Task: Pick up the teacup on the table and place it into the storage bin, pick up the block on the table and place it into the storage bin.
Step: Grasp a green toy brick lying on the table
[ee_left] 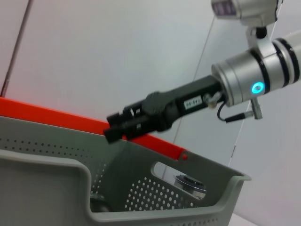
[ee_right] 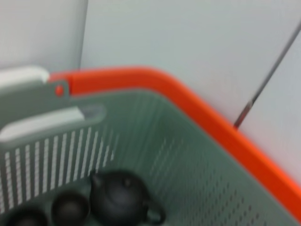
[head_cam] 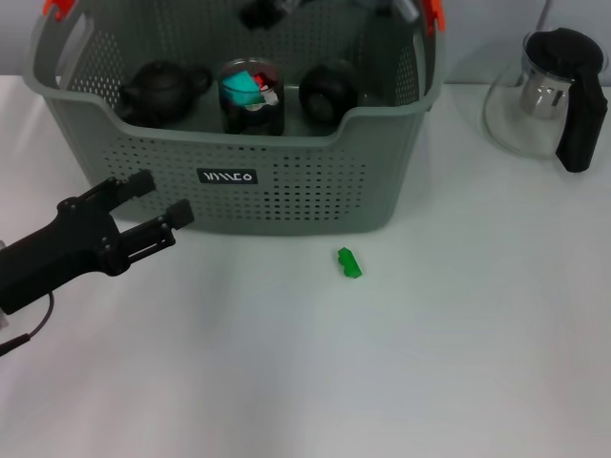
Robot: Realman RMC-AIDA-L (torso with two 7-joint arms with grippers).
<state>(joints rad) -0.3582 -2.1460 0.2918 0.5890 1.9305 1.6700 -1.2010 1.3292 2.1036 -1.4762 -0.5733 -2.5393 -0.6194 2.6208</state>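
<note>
I'm seeing white lettering on the small black label on the storage bin, but I'm not managing to read it.

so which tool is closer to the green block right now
Left. The left tool is well above the table, to the robot's left of the green block, in front of the storage bin. The right tool hangs over the bin's far side, farther away.

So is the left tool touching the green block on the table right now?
Apart. The head view shows the left tool in front of the storage bin, with bare table between it and the green block.
</note>
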